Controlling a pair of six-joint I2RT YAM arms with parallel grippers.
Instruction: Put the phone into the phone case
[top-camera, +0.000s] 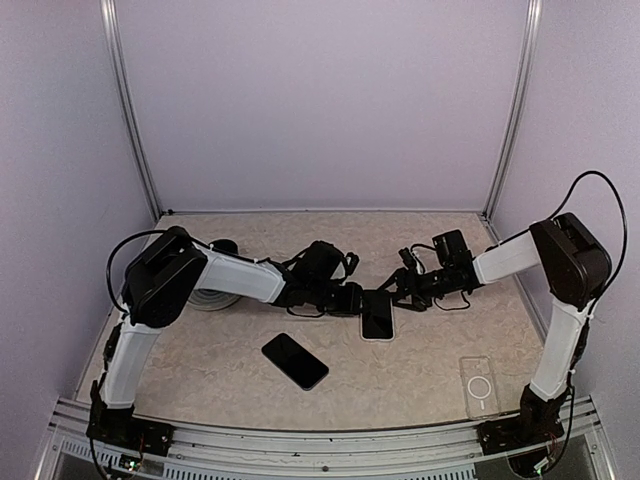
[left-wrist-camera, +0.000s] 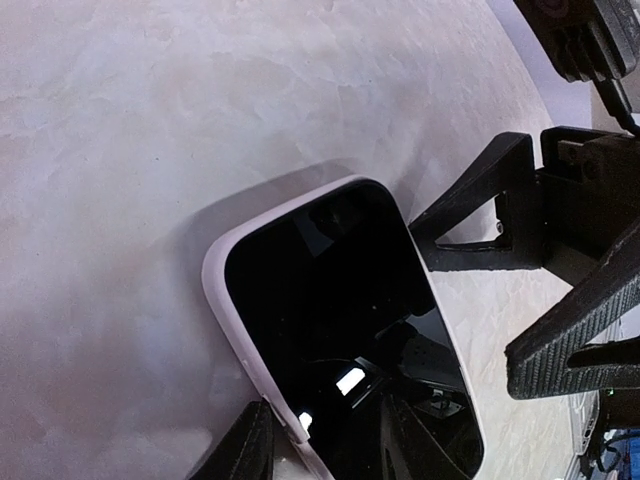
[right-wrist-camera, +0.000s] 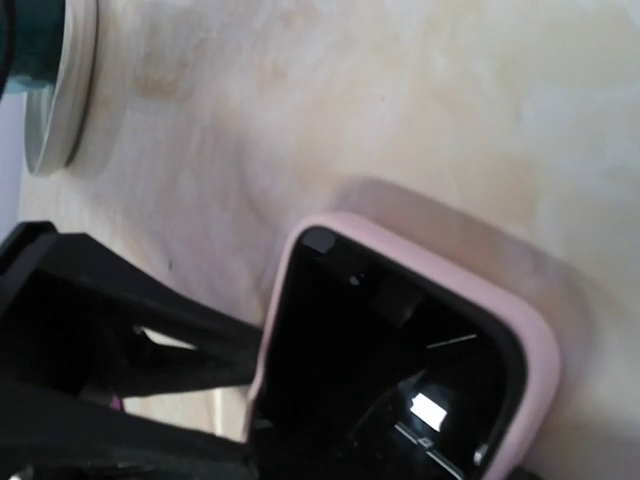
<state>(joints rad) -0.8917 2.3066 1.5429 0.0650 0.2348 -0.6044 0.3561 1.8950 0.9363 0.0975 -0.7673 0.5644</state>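
Note:
A black phone (top-camera: 377, 318) lies in a pale pink case (left-wrist-camera: 222, 300) at the table's middle; I cannot tell how fully it is seated. It also shows in the right wrist view (right-wrist-camera: 390, 370), with the case rim (right-wrist-camera: 530, 350) around it. My left gripper (top-camera: 357, 300) is partly closed at the case's left edge. In the left wrist view (left-wrist-camera: 320, 450) one finger (left-wrist-camera: 245, 450) is outside the rim and the other is over the screen. My right gripper (top-camera: 398, 296) is open, one finger at the case's right edge. Its own fingertips are hidden in the right wrist view.
A second black phone (top-camera: 295, 361) lies bare on the table in front of the left arm. A clear case (top-camera: 478, 386) with a ring mark lies near the front right. A plate with a dark cup (top-camera: 210, 297) stands at the left, also seen in the right wrist view (right-wrist-camera: 45, 90).

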